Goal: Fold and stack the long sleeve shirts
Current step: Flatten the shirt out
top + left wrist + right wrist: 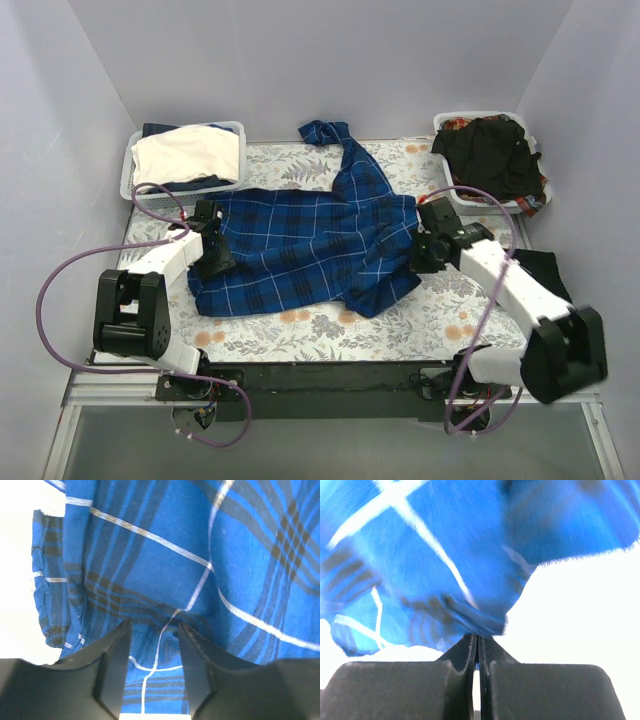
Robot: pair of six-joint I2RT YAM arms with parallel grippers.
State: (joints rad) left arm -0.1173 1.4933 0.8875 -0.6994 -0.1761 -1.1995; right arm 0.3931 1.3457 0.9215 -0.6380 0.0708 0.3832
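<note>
The royal-blue plaid shirt (pixel 310 240) lies spread across the middle of the table, with one sleeve reaching to the far edge. My left gripper (pixel 213 262) is at the shirt's left side. In the left wrist view it (pixel 154 630) is open, with its fingers (pixel 116 665) set down on either side of a ridge of plaid cloth (pixel 165 560). My right gripper (pixel 420 255) is at the shirt's right edge. In the right wrist view it (pixel 476 639) is shut on a bunched fold of the plaid cloth (pixel 435 565). The black shirt (pixel 490 155) lies crumpled in the right basket.
A white lattice basket (pixel 140 190) at the back left holds white and dark cloth. Another white basket (pixel 470 205) stands at the back right. A dark cloth (pixel 548 268) lies by the right arm. The table has a floral cover (pixel 300 325).
</note>
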